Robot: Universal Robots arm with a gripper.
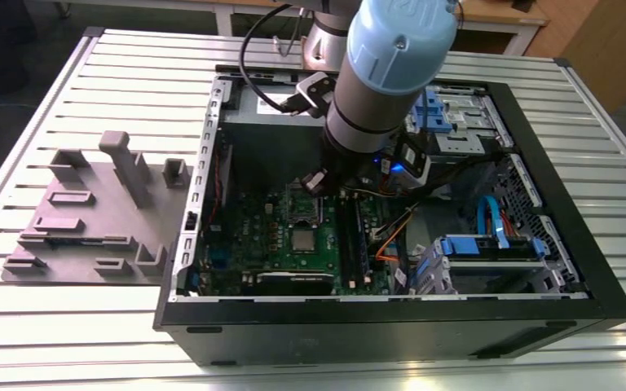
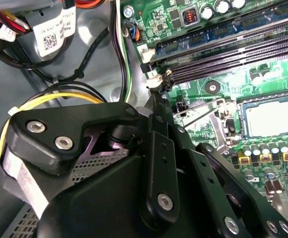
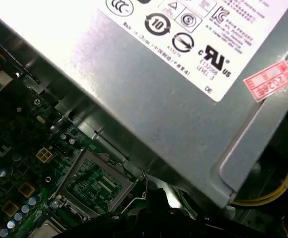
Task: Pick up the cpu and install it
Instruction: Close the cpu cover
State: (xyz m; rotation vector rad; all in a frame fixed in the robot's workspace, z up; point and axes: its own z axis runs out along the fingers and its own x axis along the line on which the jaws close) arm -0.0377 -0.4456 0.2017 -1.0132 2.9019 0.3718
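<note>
From my console, the gripper [image 2: 155,99] was down inside the computer case [image 1: 400,326], its dark linkage crowding the second wrist view, and it was closed. Nothing showed in its grasp. Its tip hung close above the motherboard [image 1: 258,236], beside the end of the memory slots [image 2: 233,54] and near the thin wire lever [image 2: 203,115] of the socket.

The cpu [image 2: 270,115] lay flat in the socket, silvery top up, apart from the gripper. I judged it already set down there. The socket frame [image 3: 94,183] stood tilted up with board green showing through its middle, which would be why the chip lay uncovered. It stood just beside the big grey power supply [image 3: 183,99], so the arm had little room on that side and had to come in steeply from above.

Outside the case, the grey parts fixture [image 1: 85,212] sat on the slatted table [image 1: 74,326], well apart from the work.
</note>
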